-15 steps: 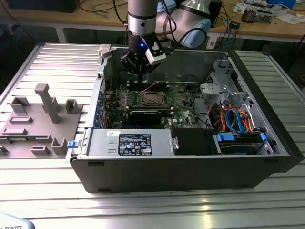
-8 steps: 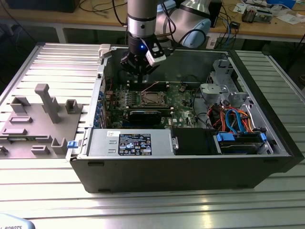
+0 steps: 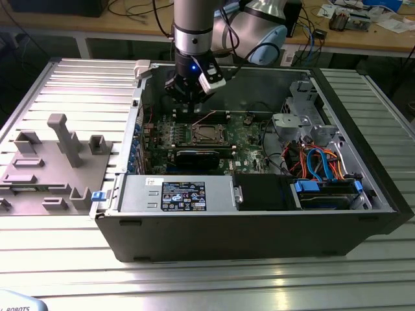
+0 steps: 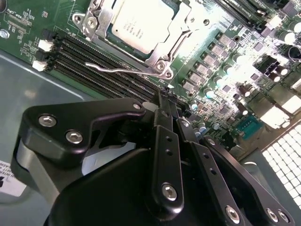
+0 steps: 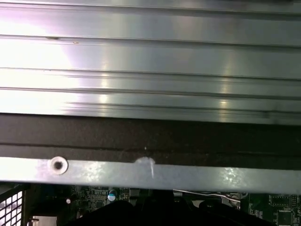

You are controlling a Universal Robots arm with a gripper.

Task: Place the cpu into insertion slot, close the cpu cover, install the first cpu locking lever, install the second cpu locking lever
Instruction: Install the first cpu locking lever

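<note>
Cpu: dull silver metal top. Cpu cover: bright bare metal. Pincer: matt black, smooth. Table: ribbed, glossy aluminium. Motherboard: green, glossy.

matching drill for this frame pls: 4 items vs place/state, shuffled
1. cpu
2. cpu cover
3. gripper
4. locking lever

A. fingers together, holding nothing, above the memory slots
B. seated in the insertion slot
C. down around the chip
D. thin wire rod slanting up from the socket's edge

Pairs: 1-B, 2-C, 3-A, 4-D
</note>
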